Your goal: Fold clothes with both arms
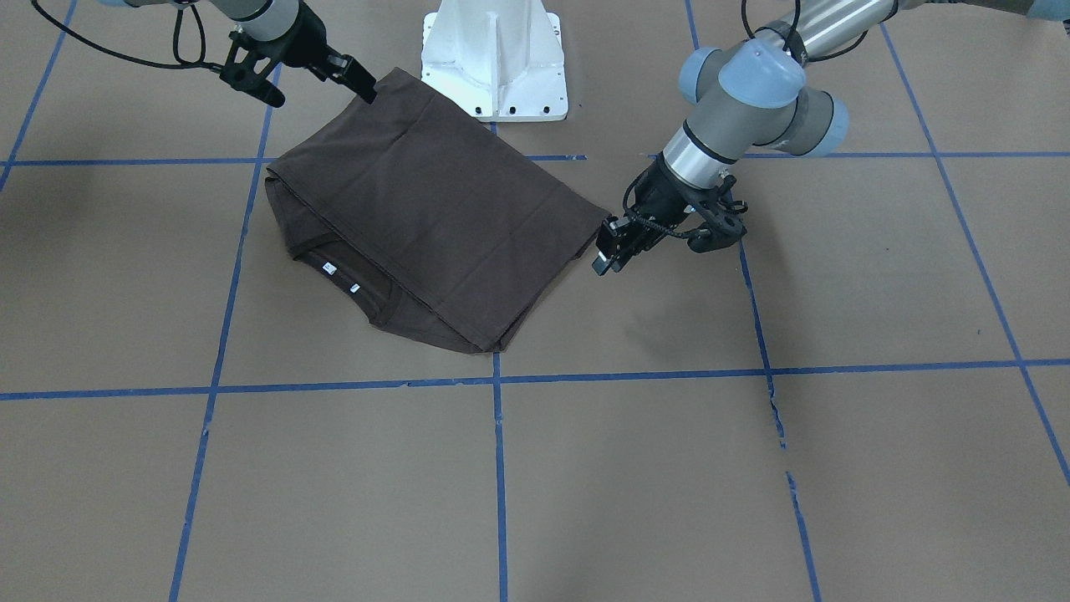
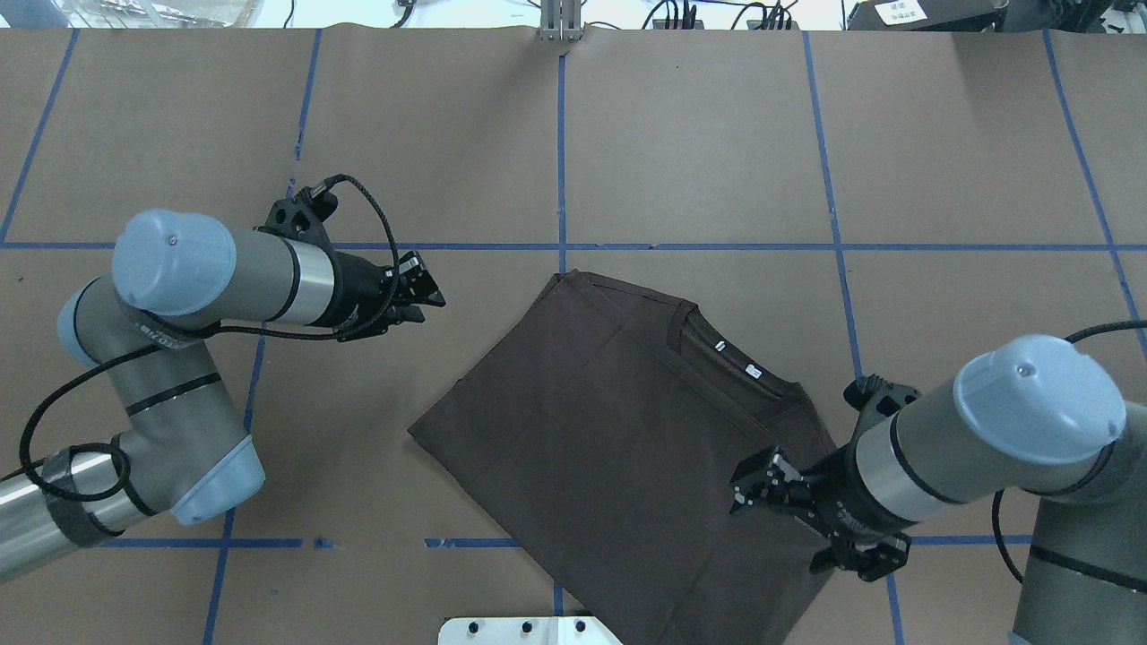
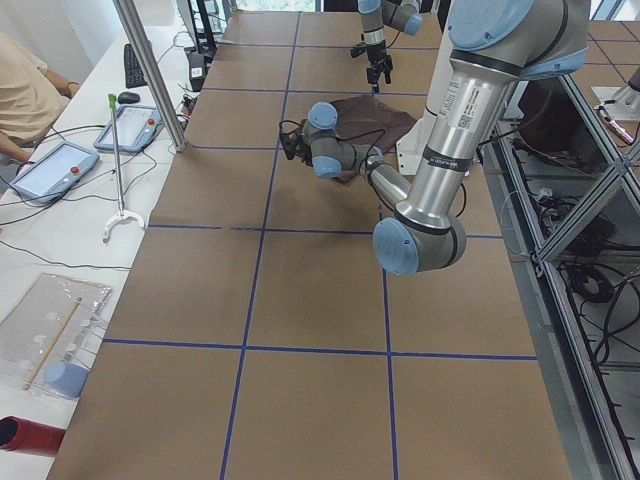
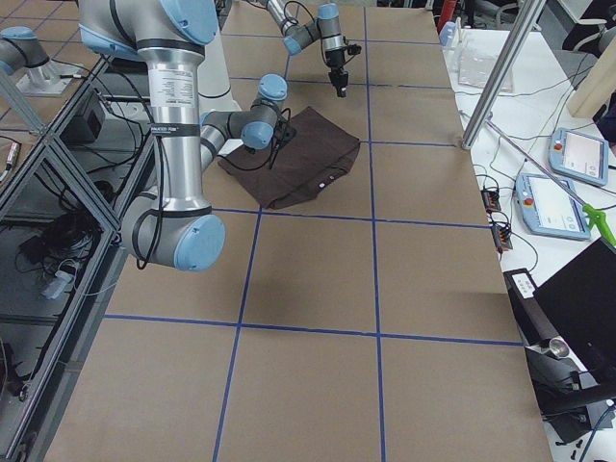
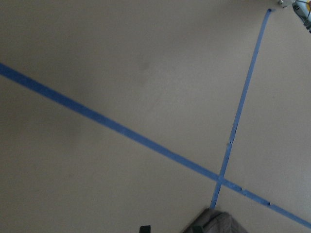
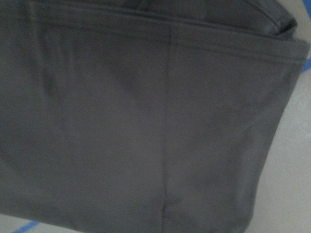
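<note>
The dark brown T-shirt (image 1: 435,226) lies folded into a rough rectangle on the brown table, collar and white neck tags (image 1: 328,268) showing at one edge. It also shows in the overhead view (image 2: 618,430). My left gripper (image 1: 608,248) hovers just off the shirt's corner on my left side, open and empty; it also shows from overhead (image 2: 428,300). My right gripper (image 1: 359,84) hovers over the shirt's edge near the base, open and empty; from overhead (image 2: 748,488) it is above the cloth. The right wrist view is filled by shirt fabric (image 6: 146,121). The left wrist view shows only a shirt corner (image 5: 214,224).
The white pedestal base (image 1: 493,58) stands right behind the shirt. Blue tape lines (image 1: 498,468) grid the paper-covered table. A metal post (image 3: 150,70) and a side desk with tablets (image 3: 60,165) and an operator lie beyond the far table edge.
</note>
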Motion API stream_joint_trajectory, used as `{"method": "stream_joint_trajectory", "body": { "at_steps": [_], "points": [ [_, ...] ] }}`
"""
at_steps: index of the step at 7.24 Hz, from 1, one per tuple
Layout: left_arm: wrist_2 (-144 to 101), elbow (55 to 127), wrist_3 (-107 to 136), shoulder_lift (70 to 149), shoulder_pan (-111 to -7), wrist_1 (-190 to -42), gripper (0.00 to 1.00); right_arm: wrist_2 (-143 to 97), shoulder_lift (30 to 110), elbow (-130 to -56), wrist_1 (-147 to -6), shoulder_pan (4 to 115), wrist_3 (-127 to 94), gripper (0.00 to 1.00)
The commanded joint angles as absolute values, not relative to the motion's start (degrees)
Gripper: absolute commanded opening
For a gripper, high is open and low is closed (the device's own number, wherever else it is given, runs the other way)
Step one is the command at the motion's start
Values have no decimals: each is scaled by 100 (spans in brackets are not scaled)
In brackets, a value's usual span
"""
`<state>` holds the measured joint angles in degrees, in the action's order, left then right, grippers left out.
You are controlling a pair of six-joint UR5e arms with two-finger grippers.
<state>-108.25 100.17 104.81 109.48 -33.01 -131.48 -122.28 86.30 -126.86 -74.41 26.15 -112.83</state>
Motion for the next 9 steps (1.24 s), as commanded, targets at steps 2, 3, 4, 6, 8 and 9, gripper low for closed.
{"method": "stream_joint_trajectory", "body": {
  "at_steps": [2,3,4,6,8,9],
  "points": [
    [-10654,10450,11143,10468,-2367,-13025,54,-11814,8096,-12104,-7436,3559,-10907,100],
    [-10357,10441,11145,10389,-2138,-12930,54,-11804,8095,-12094,-7427,3577,-10907,100],
    [-10258,10441,11145,10389,-2084,-12676,54,-11812,8069,-12094,-7427,3560,-10907,100],
    [-10248,10424,11118,10380,-2074,-12604,54,-11812,8068,-12059,-7427,3542,-10907,100],
    [-10248,10389,11066,10415,-2074,-12604,52,-11812,8077,-12085,-7427,3542,-10907,100],
    [-10231,10354,11039,10424,-2074,-12604,51,-11804,8086,-12094,-7427,3551,-10907,100]
  ]
}}
